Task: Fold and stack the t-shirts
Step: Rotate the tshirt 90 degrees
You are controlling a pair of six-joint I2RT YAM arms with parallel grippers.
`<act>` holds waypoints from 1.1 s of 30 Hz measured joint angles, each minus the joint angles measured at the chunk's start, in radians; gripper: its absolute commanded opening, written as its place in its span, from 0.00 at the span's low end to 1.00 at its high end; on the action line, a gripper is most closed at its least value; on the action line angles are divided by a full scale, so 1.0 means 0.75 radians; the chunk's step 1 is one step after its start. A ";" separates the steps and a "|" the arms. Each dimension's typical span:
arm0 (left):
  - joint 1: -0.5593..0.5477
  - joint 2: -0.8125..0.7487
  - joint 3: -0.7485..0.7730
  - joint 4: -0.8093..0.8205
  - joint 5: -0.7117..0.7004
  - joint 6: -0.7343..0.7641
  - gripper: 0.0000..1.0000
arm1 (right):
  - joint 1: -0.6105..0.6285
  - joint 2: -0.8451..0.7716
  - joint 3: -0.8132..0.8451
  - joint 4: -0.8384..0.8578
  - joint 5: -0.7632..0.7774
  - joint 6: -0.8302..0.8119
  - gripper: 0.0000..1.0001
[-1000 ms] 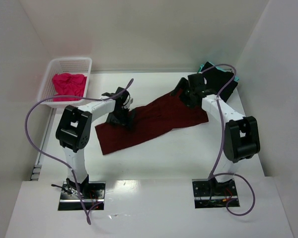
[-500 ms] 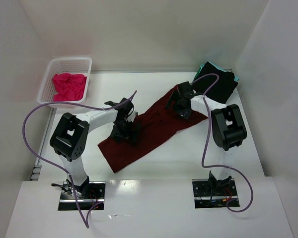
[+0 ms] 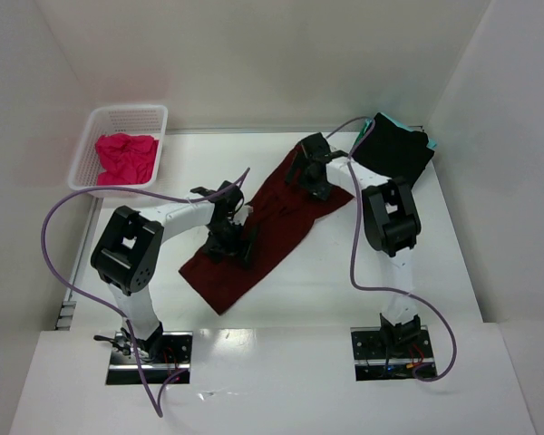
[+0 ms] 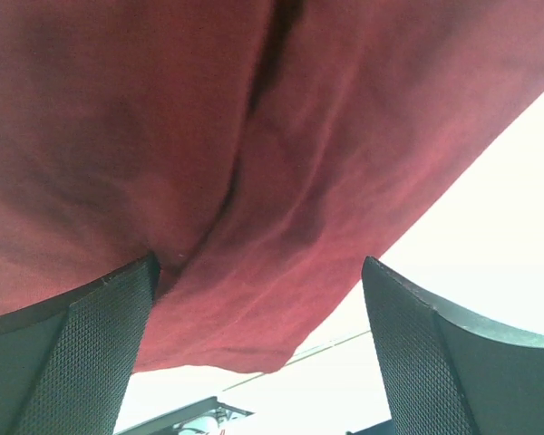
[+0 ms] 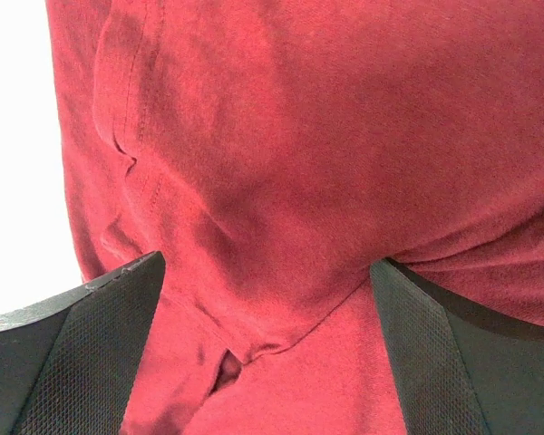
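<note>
The dark maroon t-shirt [image 3: 274,227] lies flat in a diagonal strip across the middle of the table. My left gripper [image 3: 229,242] stands over its near-left part, jaws wide open. In the left wrist view the maroon cloth [image 4: 254,136] fills the space above my left gripper [image 4: 258,362], and nothing is pinched. My right gripper [image 3: 310,173] is over the shirt's far end, also open. In the right wrist view a hem fold of the maroon cloth [image 5: 326,136] lies between the spread fingers of my right gripper [image 5: 267,362]. The bright pink t-shirt [image 3: 125,156] is bunched in the basket. The black t-shirt [image 3: 394,154] lies folded on the teal one [image 3: 412,128].
The white lattice basket [image 3: 127,111] stands at the back left corner. White walls close in the table at the back, left and right. Purple cables loop from both arms over the table.
My right gripper has swept left toward the back centre, swinging the shirt's far end with it. The left gripper slid nearer with the other end. The shirt now lies steeper.
</note>
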 measured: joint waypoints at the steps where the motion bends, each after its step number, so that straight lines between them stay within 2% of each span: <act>1: 0.000 0.000 0.000 0.002 0.010 0.002 1.00 | 0.003 0.026 0.040 -0.005 -0.001 0.000 0.99; 5: 0.000 0.002 0.000 0.019 0.063 0.006 1.00 | 0.015 0.117 0.180 -0.016 -0.010 0.000 0.99; 9: 0.001 0.033 0.012 0.041 0.198 0.044 1.00 | 0.042 0.322 0.518 -0.067 -0.020 -0.016 0.99; 12: -0.009 0.056 0.026 0.060 0.293 0.070 1.00 | 0.071 0.391 0.629 -0.068 -0.020 -0.026 0.99; 20: -0.054 0.093 0.043 0.086 0.426 0.075 1.00 | 0.090 0.457 0.735 -0.073 -0.055 -0.054 0.99; 26: -0.119 0.134 0.094 0.115 0.460 0.071 1.00 | 0.090 0.530 0.856 -0.075 -0.085 -0.089 0.99; 33: -0.203 0.168 0.131 0.162 0.494 0.064 1.00 | 0.090 0.552 0.891 -0.073 -0.113 -0.117 0.99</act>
